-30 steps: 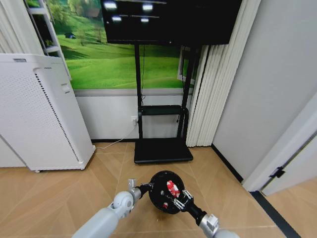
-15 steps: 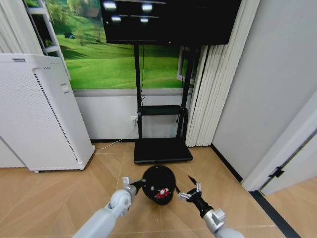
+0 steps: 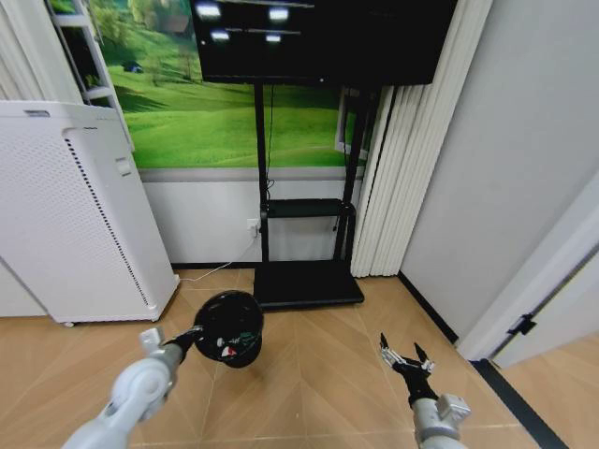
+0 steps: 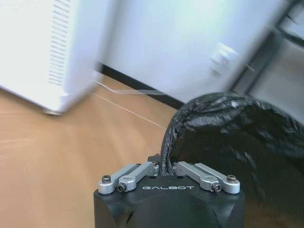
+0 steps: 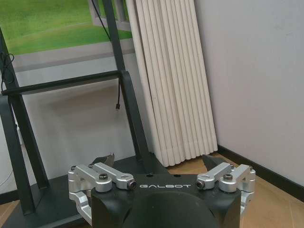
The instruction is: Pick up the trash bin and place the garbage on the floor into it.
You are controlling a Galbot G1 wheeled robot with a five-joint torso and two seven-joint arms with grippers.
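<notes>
The trash bin [image 3: 230, 326], small, round and black with a crinkly black bag, hangs above the wooden floor left of centre, its mouth tipped toward me. My left gripper [image 3: 194, 336] is shut on its near rim. In the left wrist view the fingers [image 4: 142, 172] pinch the bag's edge [image 4: 167, 142], and the trash bin [image 4: 237, 137] spreads beyond them. A small red-and-white speck of garbage [image 3: 225, 349] shows inside the bin. My right gripper [image 3: 404, 354] stands open and empty low on the right, well apart from the bin; the right wrist view shows the right gripper [image 5: 159, 159] spread wide.
A tall white perforated appliance [image 3: 75, 215] stands at the left wall. The black TV stand's base [image 3: 307, 283] lies just behind the bin. White curtains [image 3: 386, 187] and a door frame [image 3: 538, 281] close off the right side.
My left arm has swung the bin from the centre over to the left. The right gripper has drawn away from the bin to the right and stands open.
</notes>
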